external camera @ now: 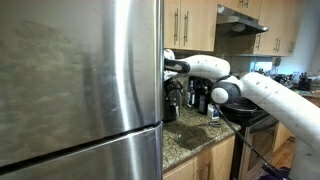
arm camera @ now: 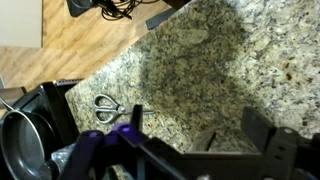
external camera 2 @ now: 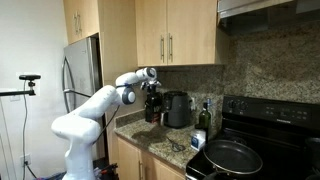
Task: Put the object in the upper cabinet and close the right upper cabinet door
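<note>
Granite worktop [arm camera: 220, 70] fills the kitchen corner below the gripper [arm camera: 185, 150], which hangs with its jaws wide and nothing between them. Straight beneath and a little off to one side lies a pair of scissors [arm camera: 108, 107], flat on the stone, blades closed; I take it for the object, though I can't be sure. It looks light, stiff and slippery, best pinched across the pivot or the handles. High above the gripper the upper cabinet [external camera 2: 178, 32] shows both doors shut in an exterior view, so the right upper cabinet door [external camera 2: 195, 32] would need pulling by its slim bar handle first. Behind the gripper stand dark appliances [external camera 2: 172, 108], and a black pan [external camera 2: 232, 156] sits further along
</note>
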